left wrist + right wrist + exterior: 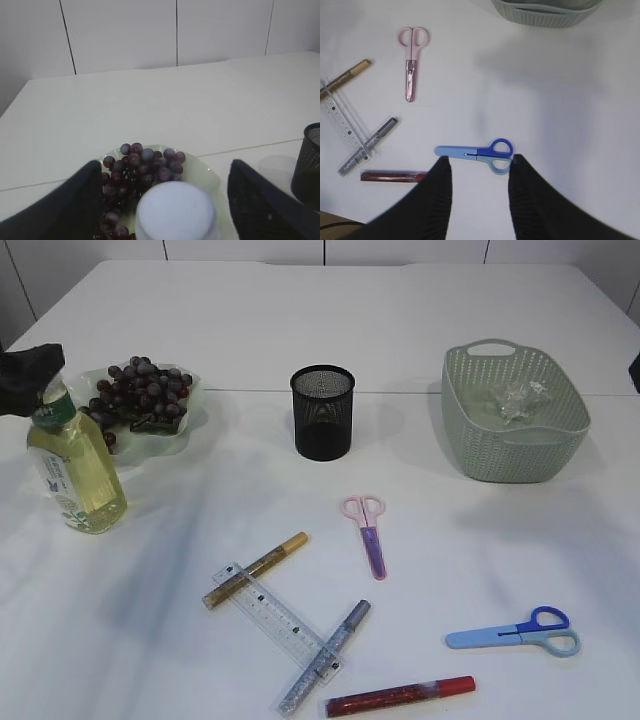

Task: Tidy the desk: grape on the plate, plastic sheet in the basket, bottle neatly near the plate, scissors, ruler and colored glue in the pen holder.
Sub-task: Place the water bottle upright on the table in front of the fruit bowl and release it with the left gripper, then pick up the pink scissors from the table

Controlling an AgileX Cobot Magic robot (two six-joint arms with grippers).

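The bottle of yellow liquid stands upright left of the plate, which holds the grape bunch. My left gripper is open around the bottle's white cap, its fingers clear on both sides. The right gripper hangs open above the table just in front of the blue scissors, with nothing between its fingers. Pink scissors, the clear ruler and gold, silver and red colored glue lie on the table. The plastic sheet lies in the basket.
The black mesh pen holder stands at the middle back, between plate and basket. The ruler lies across the gold and silver glue sticks. The blue scissors lie at the front right.
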